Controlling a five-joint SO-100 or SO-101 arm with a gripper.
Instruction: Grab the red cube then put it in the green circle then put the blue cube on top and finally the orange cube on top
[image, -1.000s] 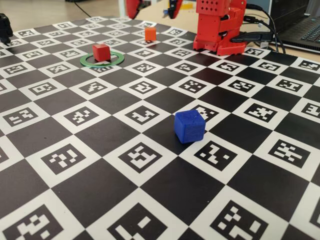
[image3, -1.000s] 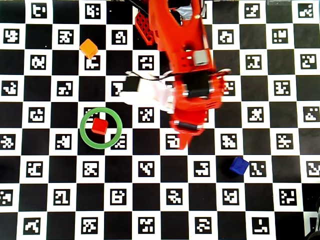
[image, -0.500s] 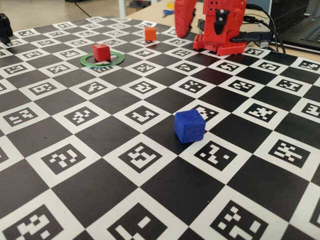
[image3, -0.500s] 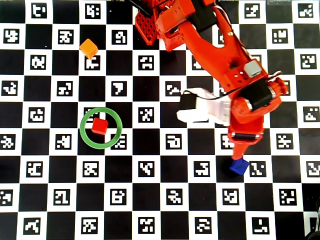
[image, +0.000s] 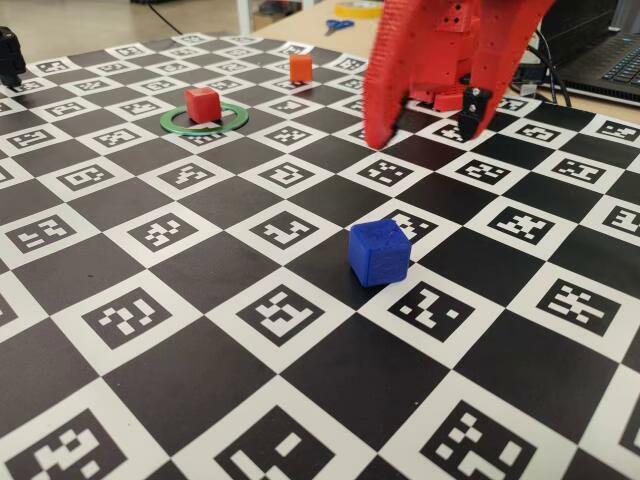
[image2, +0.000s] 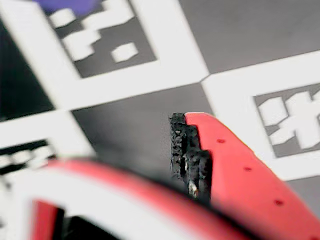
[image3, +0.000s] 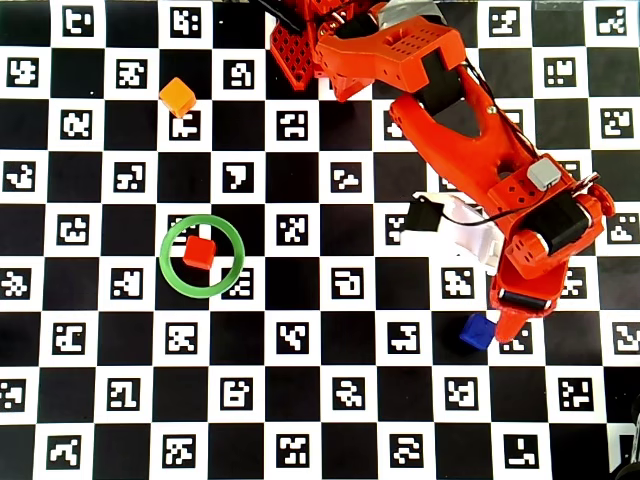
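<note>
Inside green circle (image3: 202, 290), red cube (image3: 199, 252), nothing stacked

A red claw finger (image2: 235, 170) (black ridged pad facing left) hangs over the checkered marker board (image2: 150, 90).

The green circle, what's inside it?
The red cube sits inside the green circle, resting on the checkered mat. Nothing is stacked on it yet. The mat directly beneath the cube is covered and cannot be seen.
</note>
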